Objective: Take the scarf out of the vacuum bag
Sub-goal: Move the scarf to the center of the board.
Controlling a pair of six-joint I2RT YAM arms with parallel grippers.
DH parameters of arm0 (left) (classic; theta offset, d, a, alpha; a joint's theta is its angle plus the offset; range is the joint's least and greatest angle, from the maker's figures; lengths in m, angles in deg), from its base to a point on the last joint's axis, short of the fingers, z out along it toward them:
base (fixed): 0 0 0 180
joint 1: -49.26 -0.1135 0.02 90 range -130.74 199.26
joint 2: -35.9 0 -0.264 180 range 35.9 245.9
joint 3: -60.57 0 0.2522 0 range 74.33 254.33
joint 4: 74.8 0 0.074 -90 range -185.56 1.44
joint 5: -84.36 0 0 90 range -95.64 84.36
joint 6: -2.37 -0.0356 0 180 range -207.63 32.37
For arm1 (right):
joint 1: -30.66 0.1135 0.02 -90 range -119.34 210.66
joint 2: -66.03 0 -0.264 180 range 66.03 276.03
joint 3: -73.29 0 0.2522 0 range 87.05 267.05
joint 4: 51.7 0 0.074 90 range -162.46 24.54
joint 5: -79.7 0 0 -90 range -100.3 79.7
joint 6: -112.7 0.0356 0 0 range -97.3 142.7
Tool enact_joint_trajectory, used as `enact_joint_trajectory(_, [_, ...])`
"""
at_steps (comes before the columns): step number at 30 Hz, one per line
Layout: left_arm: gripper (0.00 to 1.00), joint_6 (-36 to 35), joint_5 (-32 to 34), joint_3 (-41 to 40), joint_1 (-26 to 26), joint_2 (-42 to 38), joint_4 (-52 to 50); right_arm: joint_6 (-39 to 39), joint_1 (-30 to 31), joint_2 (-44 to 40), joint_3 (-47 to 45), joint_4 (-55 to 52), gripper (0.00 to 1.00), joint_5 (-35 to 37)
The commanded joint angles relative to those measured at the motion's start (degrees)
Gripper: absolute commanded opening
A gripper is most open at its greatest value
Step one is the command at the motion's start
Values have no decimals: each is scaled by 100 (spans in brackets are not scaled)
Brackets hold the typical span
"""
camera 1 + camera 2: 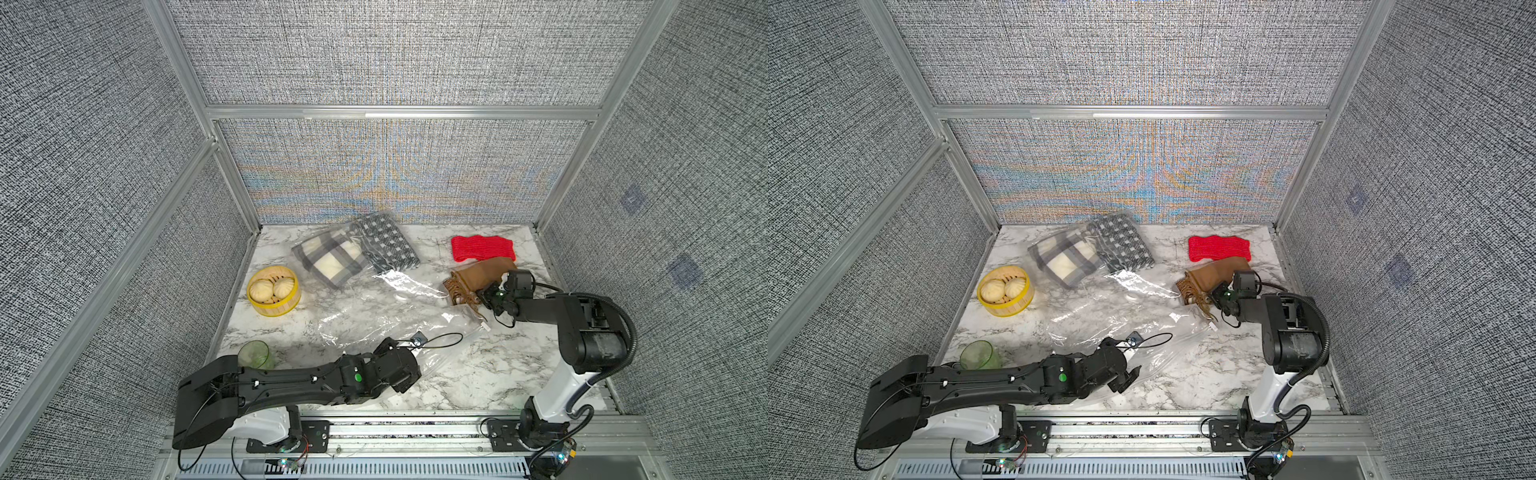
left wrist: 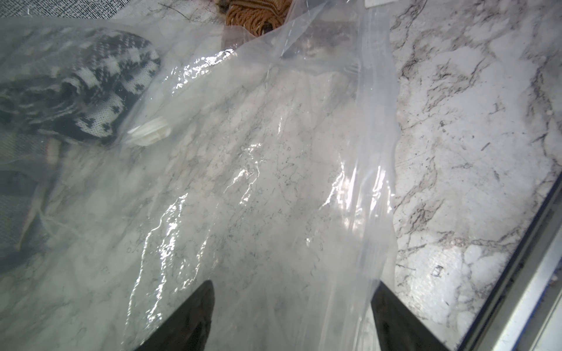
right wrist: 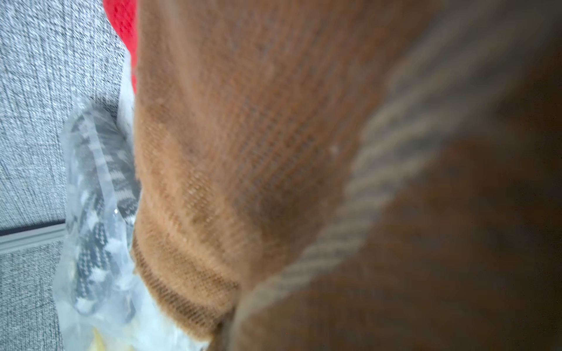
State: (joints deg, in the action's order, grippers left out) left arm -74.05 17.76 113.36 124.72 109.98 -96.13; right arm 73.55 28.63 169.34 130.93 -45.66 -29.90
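Observation:
The vacuum bag (image 1: 374,309) (image 1: 1100,311) (image 2: 273,182) lies crinkled across the middle of the marble table, its white valve cap (image 2: 149,130) showing. A plaid scarf (image 1: 332,262) and a black-and-white patterned scarf (image 1: 388,243) sit in its far end. A brown fringed scarf (image 1: 478,274) (image 1: 1214,270) (image 3: 243,136) lies at the bag's right edge. My right gripper (image 1: 482,297) (image 1: 1214,297) is shut on it near the fringe; the scarf fills the right wrist view and hides the jaws. My left gripper (image 1: 405,357) (image 1: 1127,355) (image 2: 293,291) stands open over the bag's near edge, with plastic between its fingers.
A red knitted scarf (image 1: 482,248) lies at the back right, just behind the brown one. A yellow steamer basket (image 1: 272,309) with buns stands at the left. A green cup (image 1: 254,355) stands beside the left arm. Grey walls close in three sides.

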Motion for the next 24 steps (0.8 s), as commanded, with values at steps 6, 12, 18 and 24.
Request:
enact_joint_trajectory(6, [80, 147, 127, 16, 5, -81, -130, 993, -2, 88, -432, 1099, 12, 759])
enact_joint_trajectory(12, [80, 239, 218, 88, 4, -111, -344, 965, 128, 547, 174, 976, 18, 432])
enact_joint_trajectory(18, [84, 108, 75, 104, 12, -94, -372, 550, 142, 200, 228, 308, 61, 334])
enact_joint_trajectory(24, [96, 151, 144, 183, 12, 114, -525, -20, 105, -496, -12, -493, 68, 310])
